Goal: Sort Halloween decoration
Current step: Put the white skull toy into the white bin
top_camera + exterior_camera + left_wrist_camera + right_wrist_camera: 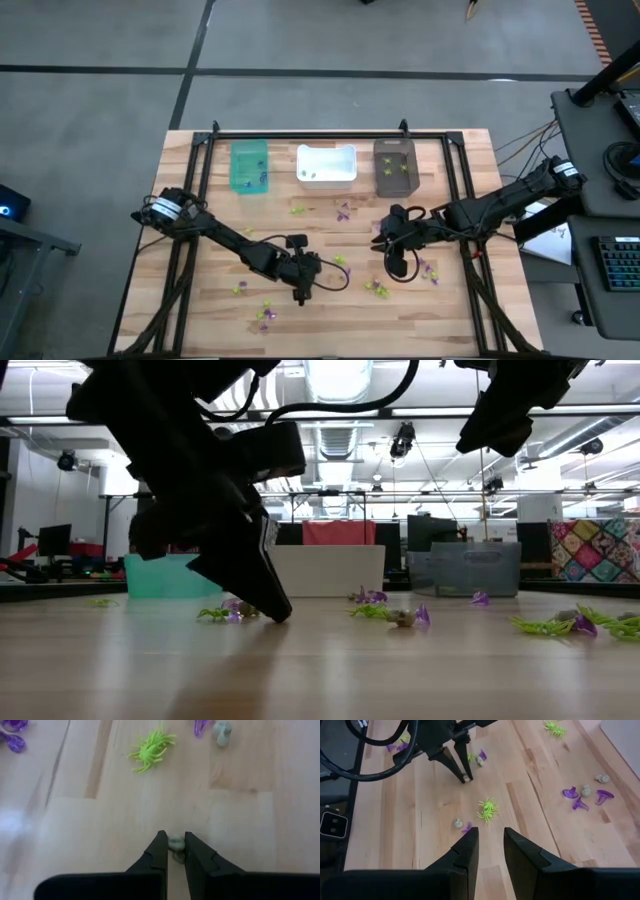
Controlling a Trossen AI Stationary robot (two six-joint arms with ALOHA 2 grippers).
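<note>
- Left gripper (175, 851) is down at the wooden slatted tabletop (200, 300), front-centre; its two dark fingers are pinched on a tiny pale greyish plastic trinket (176, 842) (held right at the fingertips, still at table level).
- Same grip shows in the right wrist view: fingertips meeting on the pale piece at the board (466, 779).
- Low view: left gripper's tip (275, 610) touches the table, tilted, with purple and green trinkets just behind it.
- Right gripper (489, 840) hangs above the table to the right of centre; fingers partly apart, nothing between them.
- Below it in its own view: a lime-green plastic spider (487, 810), with a pale greyish bit (457, 824) and a small purple piece (467, 827) just beside each other.
- Left wrist view also shows the same lime-green spider (151, 751) ahead of the fingers, plus a purple piece (200, 726) touching or nearly touching a grey one (222, 732) (can't tell which).
- Remaining trinkets are scattered loose over the tabletop: some at front-left (265, 313), some near the right arm (430, 270), some just ahead of the bins (343, 210).
- Three rectangular bins in a row at the far edge: teal plastic bin (249, 166), white bin (326, 167), dark brown bin (394, 167); each holds a few small pieces (green specks in the brown one, the rest too small to identify).
</note>
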